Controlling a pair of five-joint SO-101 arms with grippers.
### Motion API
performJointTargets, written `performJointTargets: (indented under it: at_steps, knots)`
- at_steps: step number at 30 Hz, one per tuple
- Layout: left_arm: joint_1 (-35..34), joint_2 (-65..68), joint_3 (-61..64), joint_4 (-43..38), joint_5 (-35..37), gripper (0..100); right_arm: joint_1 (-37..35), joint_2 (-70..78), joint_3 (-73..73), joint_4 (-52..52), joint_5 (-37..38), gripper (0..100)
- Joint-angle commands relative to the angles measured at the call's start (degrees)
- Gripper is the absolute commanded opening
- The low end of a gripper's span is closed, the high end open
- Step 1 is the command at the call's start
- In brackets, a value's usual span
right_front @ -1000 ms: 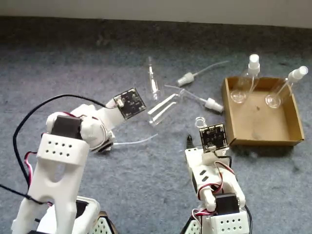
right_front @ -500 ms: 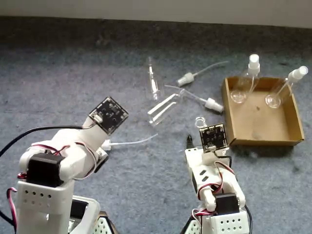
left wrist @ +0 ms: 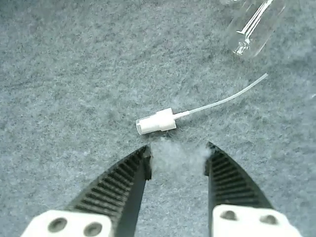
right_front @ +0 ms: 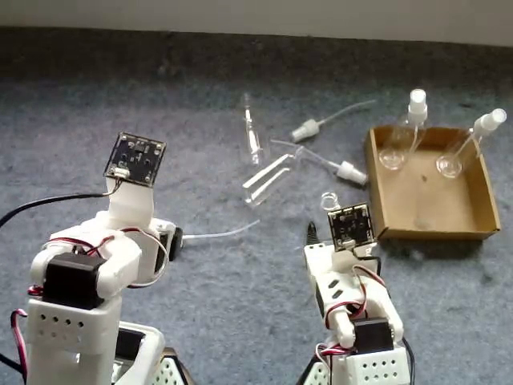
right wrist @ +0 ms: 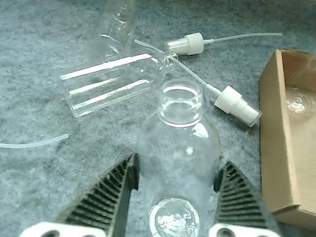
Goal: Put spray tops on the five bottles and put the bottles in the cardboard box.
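Just beyond the left claw (left wrist: 177, 150), a loose spray top (left wrist: 157, 122) lies on the grey bench (left wrist: 74, 59). It is clear of both fingertips and a little nearer one than the other. Its white head and thin dip tube (left wrist: 227, 98) run roughly along the line joining the two fingertips, not across it. A straight close would therefore likely press it end to end, so a wrist turn looks needed before the descent. The left claw is partly open, empty and touching nothing.

The right claw (right wrist: 177, 168) is clamped around an uncapped bottle (right wrist: 180, 133), held upright with its open neck free. It sits between the spray top and the cardboard box (right_front: 433, 233). The left arm is the nearer one and is unoccupied, so the pickup looks like its job.
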Motion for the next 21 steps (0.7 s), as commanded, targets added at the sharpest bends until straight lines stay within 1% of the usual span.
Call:
performJointTargets:
  at_steps: [1,5,9,11,14,18,19,21]
  knots:
    - [0.8,-0.5,-2.7,-2.0,14.0,15,0.6,-0.2,5.1,-1.1,0.0,16.6]
    - [0.8,-0.5,-2.8,-3.3,20.8,15,0.6,-0.2,5.1,-1.1,0.0,16.6]
    - [-0.4,0.0,-2.7,-5.2,25.2,15,0.6,-0.2,5.1,-1.1,0.0,16.6]
    - [-1.5,2.3,-3.6,-5.6,25.8,15,0.6,-0.2,5.1,-1.1,0.0,16.6]
    - [-3.0,9.8,-8.3,-3.3,25.8,15,0.6,-0.2,5.1,-1.1,0.0,16.6]
    - [-3.2,21.5,-16.5,2.7,26.8,15,0.6,-0.2,5.1,-1.1,0.0,16.6]
    - [-3.2,24.2,-18.0,3.8,29.0,15,0.6,-0.2,5.1,-1.1,0.0,16.6]
    - [-3.2,29.2,-19.2,5.6,36.0,15,0.6,-0.2,5.1,-1.1,0.0,16.6]
